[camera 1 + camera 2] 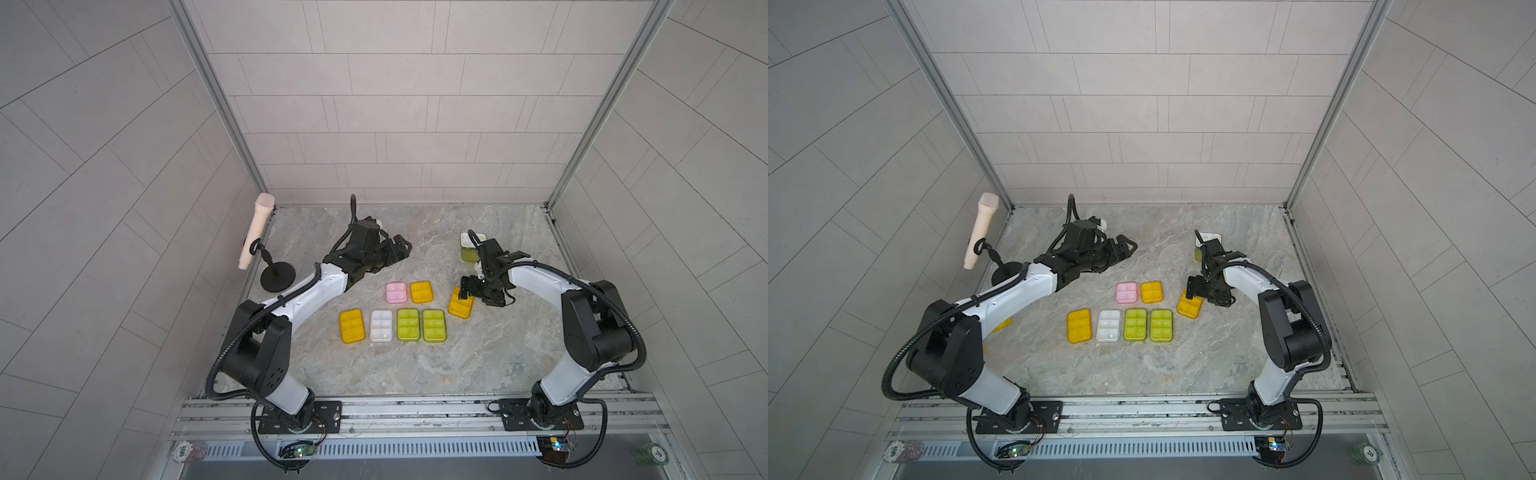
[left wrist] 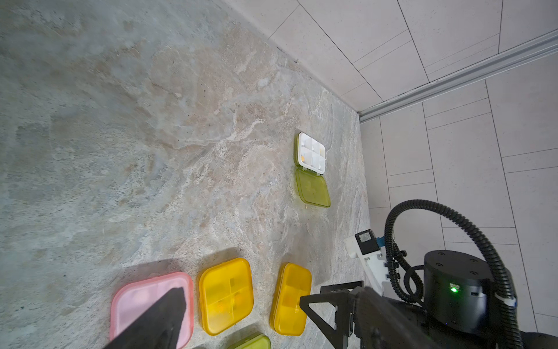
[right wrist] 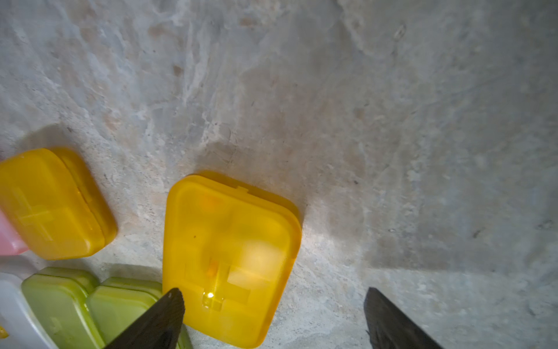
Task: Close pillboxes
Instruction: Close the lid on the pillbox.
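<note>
Row nearest me, lower centre of the counter [image 1: 374,374] in both top views, all shut: the front orange box [image 1: 352,326], the clear box [image 1: 381,326], a yellow-green box [image 1: 408,325] and a second yellow-green box [image 1: 434,326]. Behind sit the pink box [image 1: 396,292] and a second orange box [image 1: 422,292], lids down. Right of these, the skewed orange box [image 1: 460,309] lies under my right tool [image 3: 273,291], jaws wide, gripping nothing. My left tool [image 1: 402,249], up-frame left, is spread and empty. Farthest, right of centre in the left wrist view, the open pillbox [image 2: 311,152] shows its green lid [image 2: 312,189] laid flat. I judge it light, thin, slippery plastic that will skid; I would catch the lid's free edge, fold it over and press until it snaps.
</note>
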Robot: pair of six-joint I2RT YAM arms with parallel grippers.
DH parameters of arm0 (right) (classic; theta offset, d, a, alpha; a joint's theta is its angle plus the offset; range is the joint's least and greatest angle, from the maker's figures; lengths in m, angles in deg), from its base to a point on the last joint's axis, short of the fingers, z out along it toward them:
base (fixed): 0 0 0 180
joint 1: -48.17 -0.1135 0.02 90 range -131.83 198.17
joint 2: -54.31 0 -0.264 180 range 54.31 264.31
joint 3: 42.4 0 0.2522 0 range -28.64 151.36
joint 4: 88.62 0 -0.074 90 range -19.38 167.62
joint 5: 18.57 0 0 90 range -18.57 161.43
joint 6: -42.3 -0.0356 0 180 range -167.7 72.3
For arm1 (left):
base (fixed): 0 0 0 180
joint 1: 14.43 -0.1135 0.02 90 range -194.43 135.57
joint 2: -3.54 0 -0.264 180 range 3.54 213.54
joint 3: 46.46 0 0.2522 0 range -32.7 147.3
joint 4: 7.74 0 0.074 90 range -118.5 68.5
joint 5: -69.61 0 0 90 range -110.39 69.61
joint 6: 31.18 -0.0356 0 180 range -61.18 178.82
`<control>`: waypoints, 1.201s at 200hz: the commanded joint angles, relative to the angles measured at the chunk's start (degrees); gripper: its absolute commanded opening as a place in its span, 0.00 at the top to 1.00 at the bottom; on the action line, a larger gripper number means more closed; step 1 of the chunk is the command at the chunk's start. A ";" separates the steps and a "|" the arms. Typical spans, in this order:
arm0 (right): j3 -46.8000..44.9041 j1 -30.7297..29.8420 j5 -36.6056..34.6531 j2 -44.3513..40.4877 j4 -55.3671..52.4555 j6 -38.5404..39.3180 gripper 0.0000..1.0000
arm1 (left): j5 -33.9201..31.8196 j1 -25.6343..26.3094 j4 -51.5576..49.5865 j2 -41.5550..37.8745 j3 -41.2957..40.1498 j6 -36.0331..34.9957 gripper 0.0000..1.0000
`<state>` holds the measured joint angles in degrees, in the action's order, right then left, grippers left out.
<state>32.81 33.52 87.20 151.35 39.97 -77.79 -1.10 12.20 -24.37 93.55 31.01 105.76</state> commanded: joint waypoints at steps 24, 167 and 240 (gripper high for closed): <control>0.57 -0.96 -4.26 1.85 -1.46 0.90 0.06 | 0.18 -0.53 1.54 0.55 -0.47 0.71 0.07; 0.57 -2.50 -6.81 2.80 -0.57 -0.67 0.07 | 1.55 -0.97 2.15 1.06 -0.50 1.14 0.07; 7.34 -4.47 -5.65 8.24 1.34 -2.95 0.06 | 1.54 -1.41 2.18 1.08 -0.50 1.03 0.07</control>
<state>38.83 29.67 81.93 158.14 41.37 -79.14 0.38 11.30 -23.46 94.19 30.94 106.46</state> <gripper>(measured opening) 0.943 0.929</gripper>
